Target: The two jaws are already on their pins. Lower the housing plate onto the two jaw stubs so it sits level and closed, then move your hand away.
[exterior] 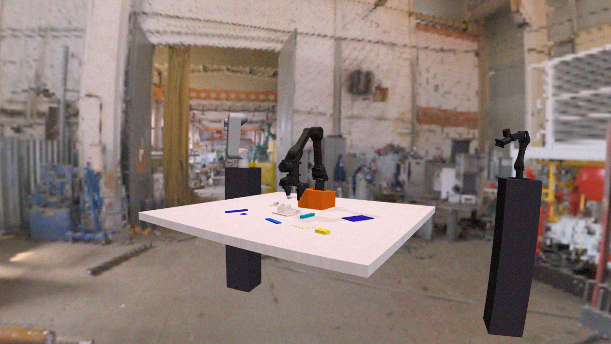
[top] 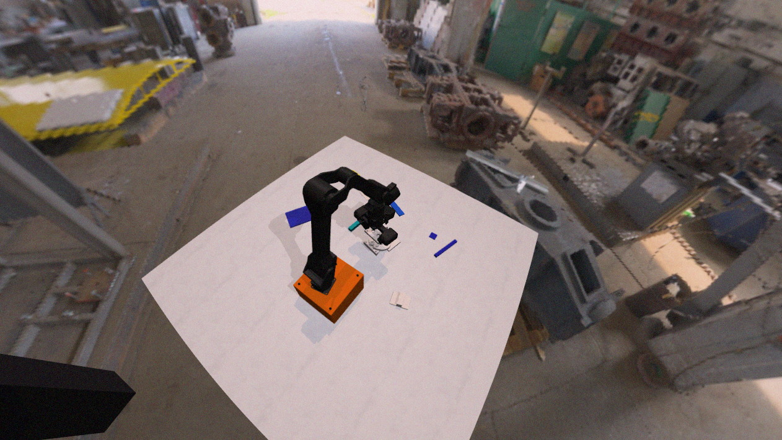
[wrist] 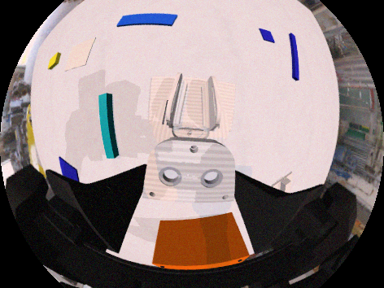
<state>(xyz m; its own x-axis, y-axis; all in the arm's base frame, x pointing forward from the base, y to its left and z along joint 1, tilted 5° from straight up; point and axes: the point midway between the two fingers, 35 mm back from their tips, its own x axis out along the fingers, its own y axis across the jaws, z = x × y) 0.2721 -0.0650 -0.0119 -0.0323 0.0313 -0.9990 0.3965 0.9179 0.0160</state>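
The pale housing plate (wrist: 190, 190) has two large holes and three small ones. My gripper (wrist: 190, 172) (exterior: 294, 197) is shut on its two side edges and holds it above the table. Ahead of it in the wrist view lies the pale ribbed base (wrist: 228, 106). Two upright jaws, a left jaw (wrist: 177, 99) and a right jaw (wrist: 213, 99), stand on the base roughly parallel; they also show small in the exterior view. The plate's front edge overlaps the near end of the base in the wrist view. The jaw stubs cannot be made out clearly, and the height gap is hard to judge.
A teal bar (wrist: 108, 126) (exterior: 306, 215) lies left of the base in the wrist view. A blue bar (wrist: 147, 19) lies beyond. A dark blue bar (wrist: 294, 57) (top: 445, 248) is right. A small pale part (top: 399, 299) lies apart. The orange arm base (wrist: 199, 240) stands behind the plate.
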